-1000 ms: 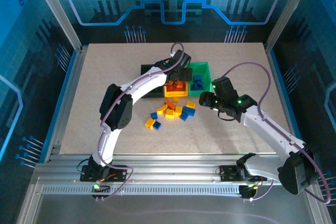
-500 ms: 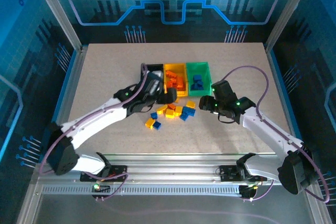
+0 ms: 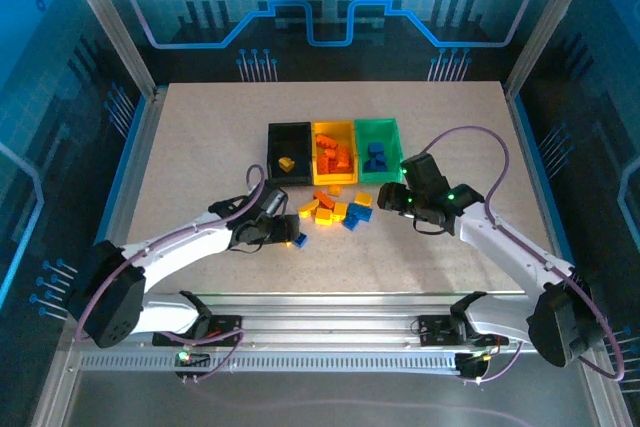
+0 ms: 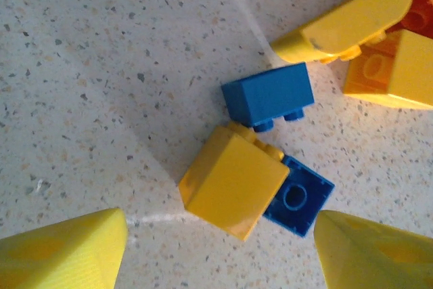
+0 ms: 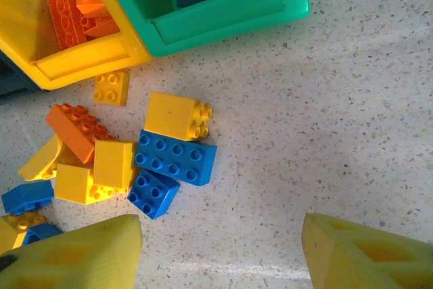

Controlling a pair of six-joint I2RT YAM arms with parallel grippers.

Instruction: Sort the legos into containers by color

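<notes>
- Left gripper [image 4: 218, 229], spread and empty, frames a yellow brick [image 4: 232, 182] (propped on a blue brick [image 4: 301, 202]) on the counter [image 4: 101, 65].
- Right gripper [image 5: 220, 238], also spread, hangs farther off.

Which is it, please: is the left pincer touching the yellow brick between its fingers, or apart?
Apart. In the left wrist view, the left pincer stands open, both fingertips clear of the yellow brick, with a visible gap on each side.
</notes>
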